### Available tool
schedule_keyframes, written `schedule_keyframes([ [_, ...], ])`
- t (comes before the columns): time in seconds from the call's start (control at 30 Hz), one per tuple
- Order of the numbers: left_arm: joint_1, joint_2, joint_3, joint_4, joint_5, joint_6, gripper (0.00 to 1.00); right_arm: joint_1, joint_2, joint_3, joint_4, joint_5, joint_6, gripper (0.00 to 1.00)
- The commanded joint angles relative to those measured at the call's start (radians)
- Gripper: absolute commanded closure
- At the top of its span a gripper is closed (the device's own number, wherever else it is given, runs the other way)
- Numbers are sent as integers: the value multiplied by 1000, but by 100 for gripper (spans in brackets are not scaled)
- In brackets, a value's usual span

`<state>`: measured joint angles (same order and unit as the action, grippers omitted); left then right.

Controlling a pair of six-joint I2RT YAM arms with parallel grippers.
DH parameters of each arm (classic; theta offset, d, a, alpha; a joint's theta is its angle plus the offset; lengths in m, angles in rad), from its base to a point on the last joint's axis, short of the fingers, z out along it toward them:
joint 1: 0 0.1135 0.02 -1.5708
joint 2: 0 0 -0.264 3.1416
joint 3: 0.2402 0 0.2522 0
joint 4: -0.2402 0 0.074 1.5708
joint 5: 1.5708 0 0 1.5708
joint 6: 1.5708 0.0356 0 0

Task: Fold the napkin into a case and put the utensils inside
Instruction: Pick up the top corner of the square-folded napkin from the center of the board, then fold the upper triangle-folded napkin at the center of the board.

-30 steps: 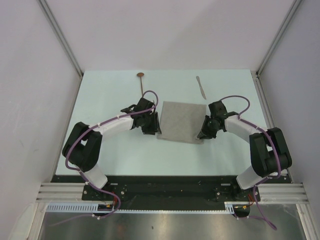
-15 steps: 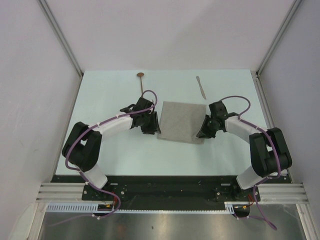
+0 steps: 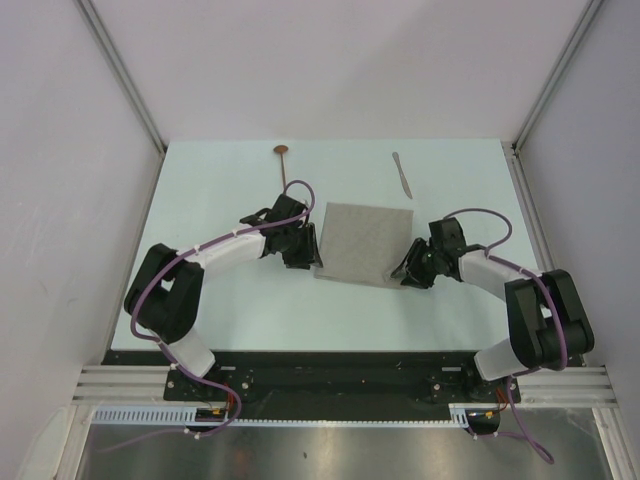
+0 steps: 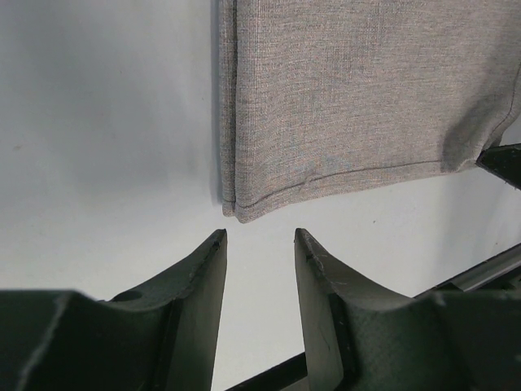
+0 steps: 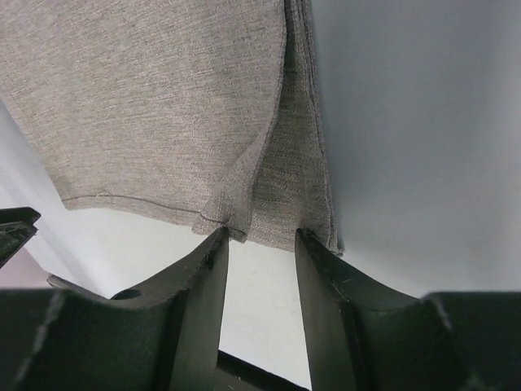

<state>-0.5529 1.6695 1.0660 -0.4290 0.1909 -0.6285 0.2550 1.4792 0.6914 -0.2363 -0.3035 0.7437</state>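
The grey-beige napkin [image 3: 365, 243] lies folded flat at the table's middle. It also shows in the left wrist view [image 4: 358, 98] and the right wrist view [image 5: 171, 106]. My left gripper [image 3: 312, 262] is open and empty just off the napkin's near-left corner [image 4: 240, 213]. My right gripper [image 3: 402, 274] is open with its fingertips touching the napkin's near-right corner [image 5: 277, 220], where the top layer is rucked up. The copper-bowled spoon [image 3: 284, 160] lies at the far left. The silver knife [image 3: 402, 173] lies at the far right.
The pale table [image 3: 230, 310] is walled by white panels on three sides. A black rail runs along its near edge [image 3: 330, 360], where both arm bases stand.
My right arm has drawn toward the near right, its gripper dropping to the napkin's near-right corner. The left arm and napkin have stayed put.
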Motion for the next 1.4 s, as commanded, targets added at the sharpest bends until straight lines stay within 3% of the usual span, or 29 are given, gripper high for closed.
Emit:
schedule_keyframes([
  [0.0, 5, -25, 3, 30, 18, 1, 56, 0, -75, -26, 57, -11, 19, 57],
  [0.3, 5, -24, -1, 32, 21, 3, 56, -13, -89, -55, 112, -48, 42, 57],
  [0.53, 4, -24, 0, 26, 16, 7, 56, -8, -94, -43, 39, -23, 26, 66],
  [0.57, 4, -22, 0, 27, 16, 7, 56, -10, -100, -44, 28, -20, 23, 69],
  [0.63, 4, -17, 3, 32, 18, 7, 56, -10, -114, -41, 5, -14, 19, 85],
  [0.77, 4, 7, 25, 41, 21, 1, 57, 6, -88, -6, 12, 0, -50, 96],
  [0.8, 4, 24, 31, 41, 22, 0, 57, 10, -65, 20, 0, -2, -62, 100],
  [1.03, 1, 153, 68, 9, -21, 4, 61, 52, 192, 334, -17, -51, -158, 100],
  [1.37, 2, 156, 2, 35, -68, -20, 72, 104, 570, 747, 11, -213, -187, 100],
])
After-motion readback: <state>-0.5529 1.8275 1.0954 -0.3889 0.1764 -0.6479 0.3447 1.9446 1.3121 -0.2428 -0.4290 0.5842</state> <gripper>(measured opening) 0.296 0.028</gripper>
